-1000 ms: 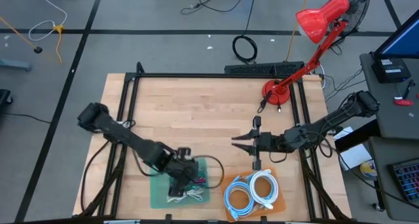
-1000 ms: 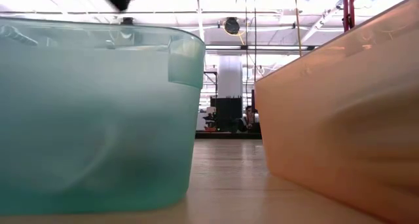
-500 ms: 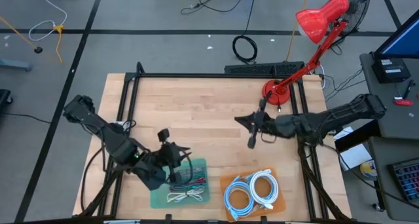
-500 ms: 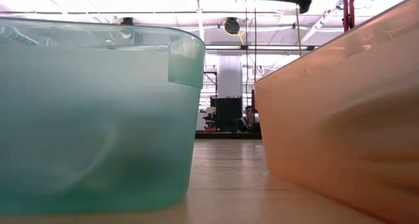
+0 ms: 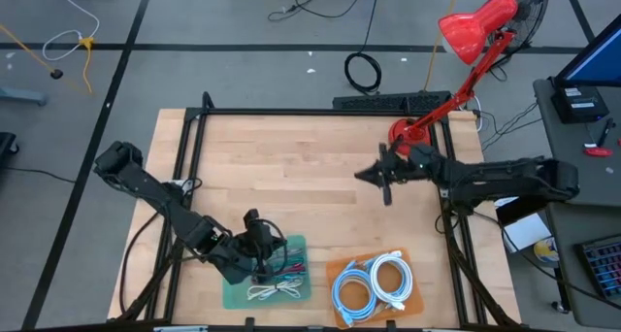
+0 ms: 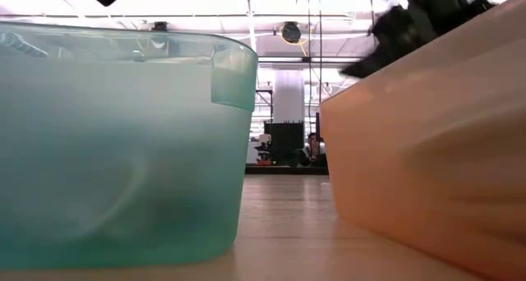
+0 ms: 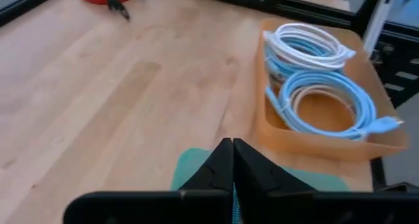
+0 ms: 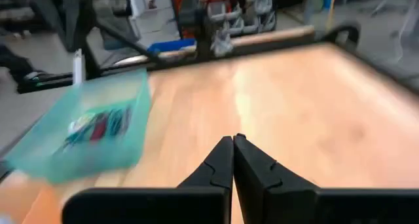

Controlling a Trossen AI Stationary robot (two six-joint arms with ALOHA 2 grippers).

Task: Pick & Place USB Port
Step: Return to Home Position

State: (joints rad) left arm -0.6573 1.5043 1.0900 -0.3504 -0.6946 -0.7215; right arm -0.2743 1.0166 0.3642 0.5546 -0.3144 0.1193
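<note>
listing the wooden table (image 5: 291, 157) as it stands:
- green bin (image 5: 238, 291), near edge, left of centre; holds mixed cables (image 5: 277, 279), white, red and darker ones, loosely tangled
- orange bin (image 5: 342, 271), just beside the green bin on its right, a narrow strip of table between them in the low view; holds coiled cables (image 5: 374, 282), white and pale blue, in two overlapping rings
- left gripper (image 5: 264, 252), poised over the far edge of the green bin; fingers pressed together, holding nothing
- right gripper (image 5: 369, 175), above bare table at centre right, well apart from both bins; fingers likewise closed and empty
- red desk lamp (image 5: 456, 50), base on the far right corner of the table
</note>
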